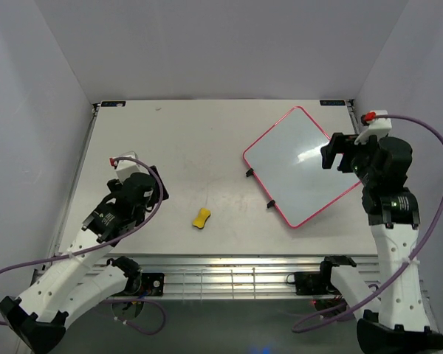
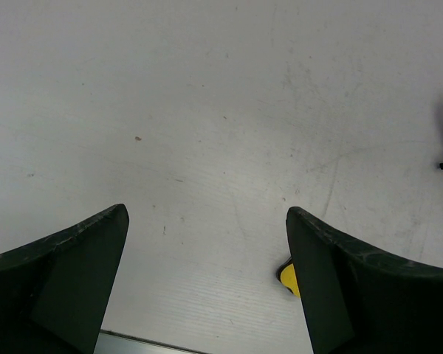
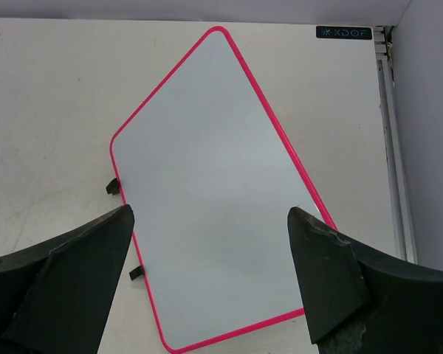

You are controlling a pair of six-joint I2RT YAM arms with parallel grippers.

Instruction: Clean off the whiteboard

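The whiteboard (image 1: 299, 166) lies flat and rotated on the right half of the table, white with a pink-red frame and two black clips on its near-left edge. It fills the right wrist view (image 3: 214, 192) and its surface looks blank. My right gripper (image 1: 338, 155) is open and empty, above the board's right edge (image 3: 207, 221). A small yellow sponge (image 1: 201, 217) lies on the table left of the board. My left gripper (image 1: 156, 186) is open and empty, left of the sponge; a bit of the sponge (image 2: 286, 277) shows beside its right finger.
White walls enclose the table on the left, back and right. A metal rail (image 1: 229, 276) runs along the near edge by the arm bases. Purple cables loop from both arms.
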